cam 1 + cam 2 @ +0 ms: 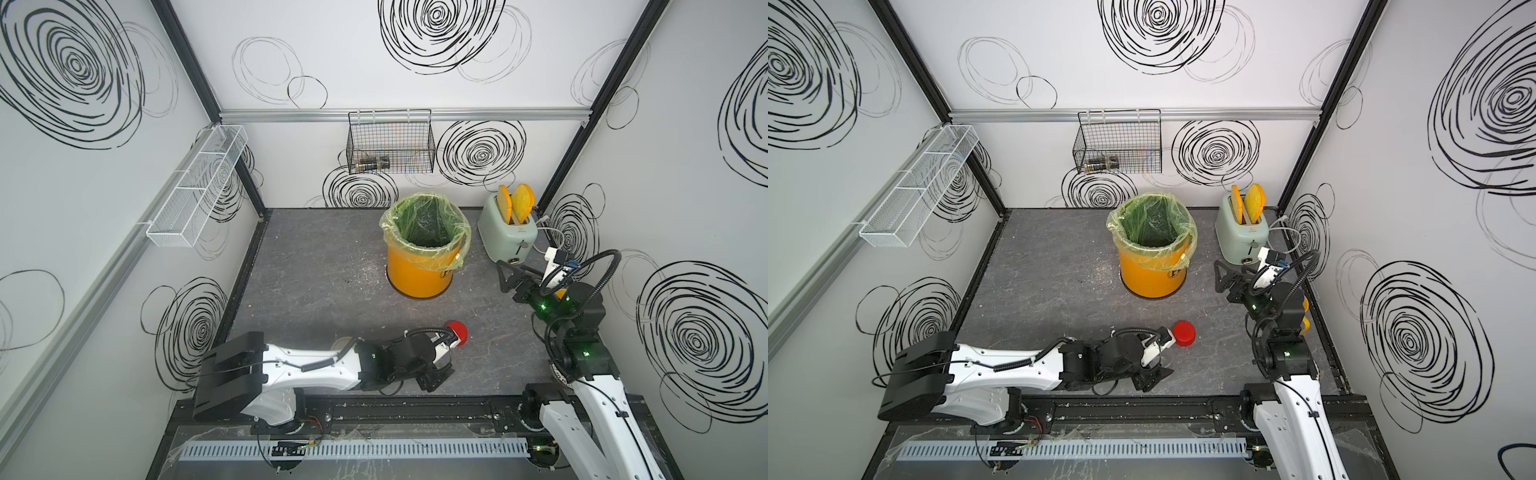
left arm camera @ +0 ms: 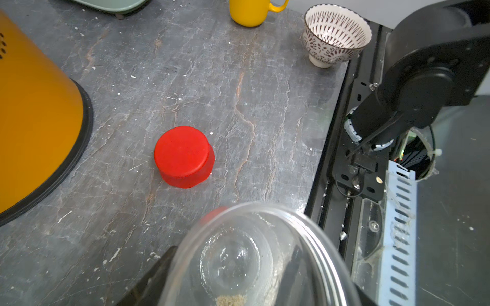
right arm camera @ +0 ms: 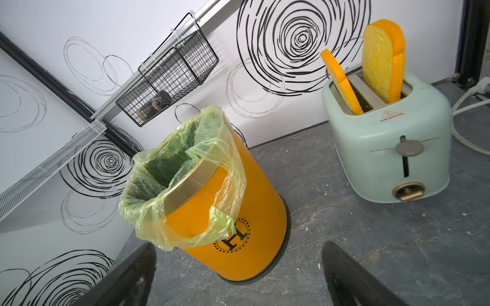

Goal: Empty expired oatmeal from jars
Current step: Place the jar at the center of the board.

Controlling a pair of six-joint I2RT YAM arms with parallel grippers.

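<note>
My left gripper [image 2: 230, 267] is pinched around the clear jar [image 2: 265, 225] down by the front edge of the table [image 2: 238, 92]. There's just a small clump of oatmeal [image 2: 230, 300] inside, and the red cap [image 2: 184, 156] is sitting on the table nearby. The right gripper [image 1: 504, 277] hangs with its fingers spread wide and nothing between them, just in front of the toaster [image 3: 384, 159].

We see a yellow bin [image 1: 417, 270] with a green liner [image 1: 409, 226] standing at the far middle of the grey tabletop [image 1: 324, 286]. Just right of it sits a mint toaster [image 1: 505, 243] holding two bread slices [image 1: 522, 203]. A black wire basket [image 1: 390, 139] hangs on the far wall and a white mesh shelf [image 1: 195, 187] on the left wall. In the left wrist view we find a yellow cup [image 2: 249, 12] near a patterned bowl [image 2: 334, 50], not touching.
</note>
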